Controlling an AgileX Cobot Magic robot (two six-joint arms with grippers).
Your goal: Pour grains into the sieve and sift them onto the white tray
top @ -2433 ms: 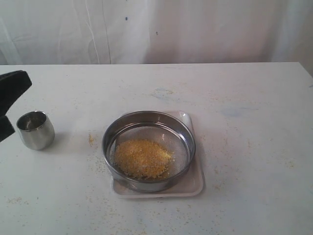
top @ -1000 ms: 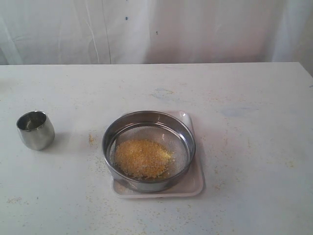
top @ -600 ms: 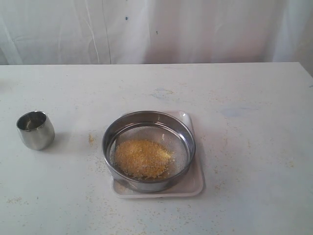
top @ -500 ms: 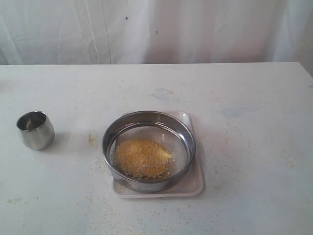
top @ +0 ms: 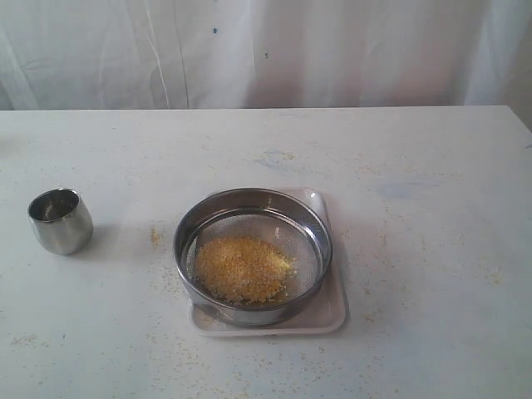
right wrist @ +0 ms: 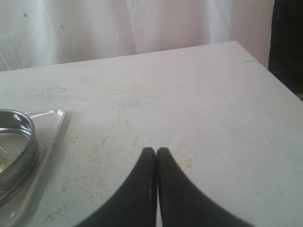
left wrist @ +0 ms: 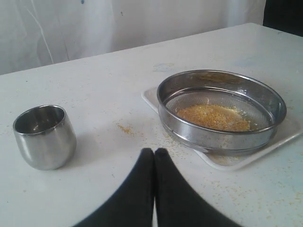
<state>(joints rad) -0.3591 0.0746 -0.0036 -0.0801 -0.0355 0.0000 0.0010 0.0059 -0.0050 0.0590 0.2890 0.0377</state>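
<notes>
The round steel sieve (top: 253,253) sits on the white tray (top: 330,312) near the middle of the table. A heap of golden-yellow grains (top: 243,268) lies on its mesh, seen too as grains (left wrist: 213,117) in the left wrist view, inside the sieve (left wrist: 221,109) on the tray (left wrist: 236,160). My left gripper (left wrist: 154,152) is shut and empty, back from the sieve and the cup. My right gripper (right wrist: 156,151) is shut and empty over bare table, with the tray's corner (right wrist: 49,118) and the sieve's rim (right wrist: 19,137) off to one side. Neither gripper shows in the exterior view.
A small shiny steel cup (top: 60,219) stands upright on the table left of the sieve, also the cup (left wrist: 44,136) in the left wrist view. Stray yellow grains (top: 155,237) are scattered on the table around the tray. A white curtain hangs behind the table.
The left arm's black gripper, at the left edge beside the cup in the oldest frame, has withdrawn out of the exterior view. Sieve, tray and cup have not moved.
</notes>
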